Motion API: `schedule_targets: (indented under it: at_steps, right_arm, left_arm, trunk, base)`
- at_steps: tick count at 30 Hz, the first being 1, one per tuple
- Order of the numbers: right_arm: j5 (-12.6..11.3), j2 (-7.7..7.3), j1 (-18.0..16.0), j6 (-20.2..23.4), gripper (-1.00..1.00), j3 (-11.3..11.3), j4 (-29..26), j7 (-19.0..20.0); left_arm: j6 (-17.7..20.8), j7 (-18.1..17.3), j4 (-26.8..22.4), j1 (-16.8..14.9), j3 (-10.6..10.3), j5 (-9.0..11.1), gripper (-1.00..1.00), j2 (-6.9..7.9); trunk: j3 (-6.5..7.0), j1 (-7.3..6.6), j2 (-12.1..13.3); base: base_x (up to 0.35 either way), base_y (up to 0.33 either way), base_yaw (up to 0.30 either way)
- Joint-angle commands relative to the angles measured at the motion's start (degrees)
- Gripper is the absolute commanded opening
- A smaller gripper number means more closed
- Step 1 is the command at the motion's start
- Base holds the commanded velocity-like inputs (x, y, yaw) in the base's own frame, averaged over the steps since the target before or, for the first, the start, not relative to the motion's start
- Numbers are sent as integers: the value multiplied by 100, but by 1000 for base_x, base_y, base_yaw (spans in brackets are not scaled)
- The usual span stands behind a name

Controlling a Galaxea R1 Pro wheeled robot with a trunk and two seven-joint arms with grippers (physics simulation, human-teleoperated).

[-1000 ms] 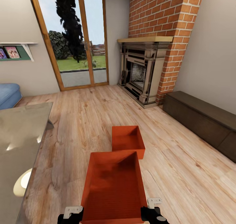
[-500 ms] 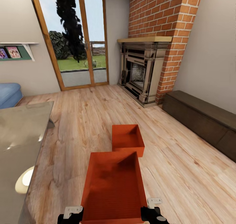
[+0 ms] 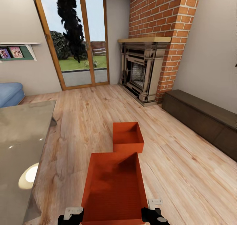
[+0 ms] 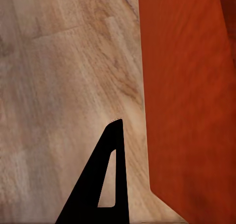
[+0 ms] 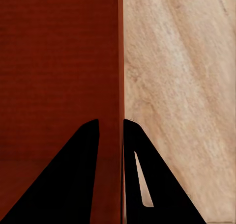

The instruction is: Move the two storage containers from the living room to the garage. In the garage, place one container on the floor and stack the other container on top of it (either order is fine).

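Two orange-red storage containers show in the head view, in the living room. The nearer storage container (image 3: 113, 188) is held low in front of me, above the wood-plank floor. My left gripper (image 3: 73, 214) is at its left wall and my right gripper (image 3: 152, 212) at its right wall. The right wrist view has my right gripper (image 5: 111, 122) shut across the container's thin wall (image 5: 121, 62). One dark left finger (image 4: 112, 165) lies just outside the container's wall (image 4: 187, 96); the other is hidden behind it. The second storage container (image 3: 127, 136) stands on the floor straight ahead.
A glass-topped table (image 3: 19, 136) runs along my left. A dark low cabinet (image 3: 204, 119) lines the right wall. The brick fireplace (image 3: 144, 70) and a glass patio door (image 3: 79, 40) are ahead. A blue sofa (image 3: 10, 93) sits far left. Open wood floor (image 3: 85, 119) lies between them.
The whole head view has shifted a little, so the camera has moved. The container on the floor now sits slightly higher in the picture and looks farther off. The held container keeps its place between my grippers.
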Motion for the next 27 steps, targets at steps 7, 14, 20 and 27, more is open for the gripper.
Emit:
schedule_targets:
  at_steps: [7,14,20,27]
  right_arm:
    - [12,0,-5,-17,-100,-31,1,-38]
    - [12,0,-5,-17,-100,-31,1,-38]
    - [12,0,-5,-17,-100,-33,1,-38]
    - [12,0,-5,-17,-100,-32,1,-38]
  left_arm:
    - [-16,7,4,-5,42,17,-100,1]
    - [-16,7,4,-5,46,17,-100,1]
    - [-12,7,4,-2,45,17,-100,1]
    - [-16,7,4,-5,46,17,-100,1]
  trunk:
    - [-4,-2,-2]
    - [-4,-2,-2]
    - [-4,-2,-2]
    - [-4,-2,-2]
  base:
    - [-193,0,0]
    - [-289,0,0]
    - [-225,0,0]
    - [-76,-1,0]
